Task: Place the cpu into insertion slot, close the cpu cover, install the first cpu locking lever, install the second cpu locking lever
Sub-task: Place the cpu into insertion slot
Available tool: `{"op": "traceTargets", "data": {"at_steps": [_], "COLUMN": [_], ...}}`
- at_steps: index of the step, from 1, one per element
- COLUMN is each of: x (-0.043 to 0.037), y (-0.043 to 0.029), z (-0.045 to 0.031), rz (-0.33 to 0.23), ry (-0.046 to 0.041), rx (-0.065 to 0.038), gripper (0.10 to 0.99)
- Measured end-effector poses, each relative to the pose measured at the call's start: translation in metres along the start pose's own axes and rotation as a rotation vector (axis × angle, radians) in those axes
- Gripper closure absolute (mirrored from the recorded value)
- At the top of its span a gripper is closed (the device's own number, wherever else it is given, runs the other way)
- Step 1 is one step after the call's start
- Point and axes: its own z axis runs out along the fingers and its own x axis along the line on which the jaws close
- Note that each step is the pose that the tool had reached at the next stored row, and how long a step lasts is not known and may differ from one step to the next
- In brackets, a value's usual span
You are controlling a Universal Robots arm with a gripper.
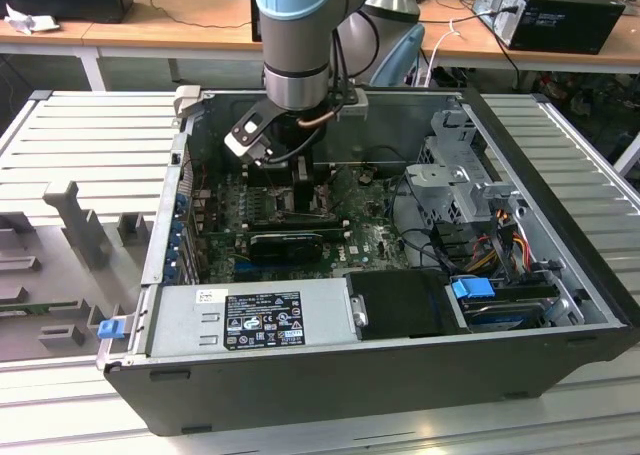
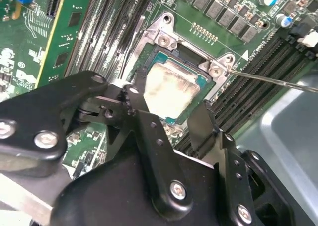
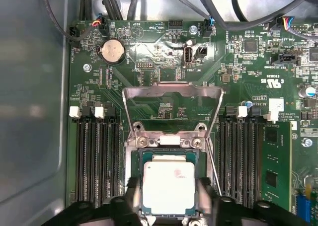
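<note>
The exterior view looked down from well above and some way back, into the open computer case (image 1: 400, 375) lying on the slatted desk (image 1: 90, 125), with the arm (image 1: 295, 35) at the far side. The first wrist view faced straight down, close over the motherboard (image 3: 149, 52). The second wrist view looked slantwise past the pincer (image 2: 169, 107), nearer still. Both wrist views shared the cpu (image 3: 168, 186) (image 2: 171, 89) and the memory slots (image 3: 97, 161) (image 2: 248, 87) flanking it.

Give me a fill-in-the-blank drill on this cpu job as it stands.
1. The cpu lies in the ___.
2. The cpu cover is swung ___.
3. The pincer is nearest to the ___.
4. The circuit board is coloured ___.
Missing words: insertion slot; open; cpu; green.
</note>
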Motion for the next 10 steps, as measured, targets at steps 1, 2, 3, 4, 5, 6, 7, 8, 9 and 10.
{"op": "traceTargets", "data": {"at_steps": [1,2,3,4,5,6,7,8,9,10], "x": [-0.0001,-0.0003,-0.0003,-0.0004,-0.0005,-0.0005,-0.0005,-0.0005,-0.0004,-0.0005], "y": [0.0003,0.0005,0.0008,0.001,0.0013,0.0017,0.0019,0.002,0.0021,0.0022], "z": [0.0,-0.0001,-0.0001,-0.0002,-0.0002,-0.0003,-0.0004,-0.0005,-0.0009,-0.0014], "rz": [0.0,0.0,0.0,0.0,0.0,0.0,0.0,0.0,0.0,0.0], "ry": [-0.0011,-0.0019,-0.0021,-0.0022,-0.0023,-0.0026,-0.0027,-0.0028,-0.003,-0.0033], "rx": [0.001,0.001,0.001,0.002,0.003,0.004,0.004,0.004,0.005,0.005], "gripper": [0.557,0.616,0.616,0.678,0.737,0.8,0.8,0.859,0.922,0.922]}}
